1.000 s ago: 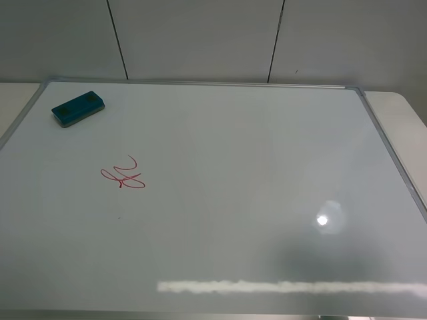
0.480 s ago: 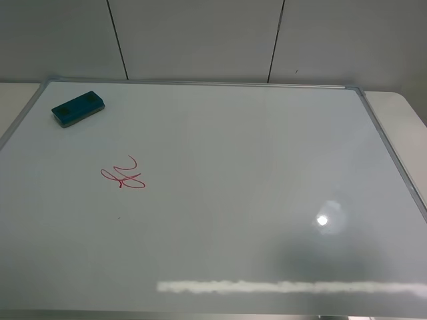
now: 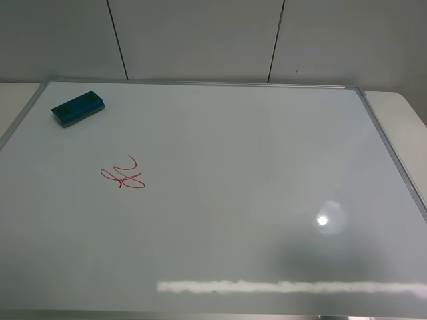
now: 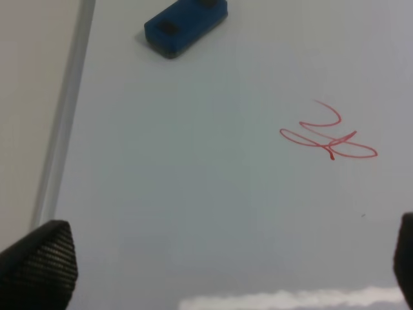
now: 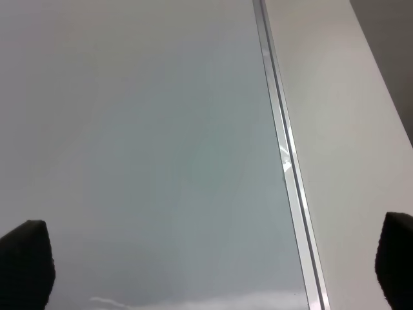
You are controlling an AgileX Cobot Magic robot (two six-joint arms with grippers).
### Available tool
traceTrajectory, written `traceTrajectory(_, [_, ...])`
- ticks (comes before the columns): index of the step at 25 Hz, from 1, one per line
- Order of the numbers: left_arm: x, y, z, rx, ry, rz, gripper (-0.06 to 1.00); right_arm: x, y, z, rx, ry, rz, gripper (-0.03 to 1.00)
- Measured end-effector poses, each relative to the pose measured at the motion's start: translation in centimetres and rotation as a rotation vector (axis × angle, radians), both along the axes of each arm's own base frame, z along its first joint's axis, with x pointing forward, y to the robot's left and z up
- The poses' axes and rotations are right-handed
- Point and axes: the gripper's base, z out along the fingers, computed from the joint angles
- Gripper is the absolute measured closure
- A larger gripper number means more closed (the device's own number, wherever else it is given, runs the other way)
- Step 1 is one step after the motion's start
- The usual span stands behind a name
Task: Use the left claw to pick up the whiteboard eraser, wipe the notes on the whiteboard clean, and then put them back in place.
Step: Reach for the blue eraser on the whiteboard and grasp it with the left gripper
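Observation:
The teal-blue whiteboard eraser (image 3: 78, 109) lies on the whiteboard (image 3: 253, 173) near its far left corner; it also shows in the left wrist view (image 4: 185, 26). The red notes (image 3: 123, 175) are a small scribble nearer the front, also in the left wrist view (image 4: 328, 132). Neither arm shows in the exterior high view. The left claw (image 4: 226, 265) is open and empty above the board's front left, fingertips (image 4: 39, 265) wide apart, well short of the eraser. The right gripper (image 5: 206, 265) is open and empty over the board's right edge.
The whiteboard's silver frame (image 3: 393, 150) runs along the right side, with the white table (image 3: 407, 110) beyond it. The frame's left rail (image 4: 64, 116) shows in the left wrist view. A grey panelled wall (image 3: 200, 40) stands behind.

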Motion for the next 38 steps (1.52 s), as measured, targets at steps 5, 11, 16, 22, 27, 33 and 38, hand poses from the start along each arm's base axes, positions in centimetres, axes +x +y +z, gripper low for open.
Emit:
traceTrajectory(5, [0.0, 0.0, 0.0, 0.000, 0.000, 0.000, -0.05, 0.0, 0.0, 0.0, 0.000, 0.000, 0.000, -0.03])
traceTrajectory(11, [0.0, 0.0, 0.0, 0.000, 0.000, 0.000, -0.05, 0.0, 0.0, 0.0, 0.000, 0.000, 0.000, -0.03])
traceTrajectory(16, [0.0, 0.0, 0.0, 0.000, 0.000, 0.000, -0.05, 0.0, 0.0, 0.0, 0.000, 0.000, 0.000, -0.03])
traceTrajectory(22, [0.5, 0.0, 0.2, 0.000, 0.028, 0.000, -0.05, 0.0, 0.0, 0.0, 0.000, 0.000, 0.000, -0.03])
traceTrajectory(27, [3.5, 0.0, 2.6, 0.052, 0.157, -0.027, -0.05, 0.0, 0.0, 0.0, 0.000, 0.000, 0.000, -0.03])
traceTrajectory(33, [10.4, 0.1, 5.7, 0.201, 0.347, -0.120, -0.05, 0.0, 0.0, 0.0, 0.000, 0.000, 0.000, -0.03])
traceTrajectory(38, [17.8, 0.0, 6.6, 0.314, 0.486, -0.236, -0.05, 0.0, 0.0, 0.0, 0.000, 0.000, 0.000, -0.03])
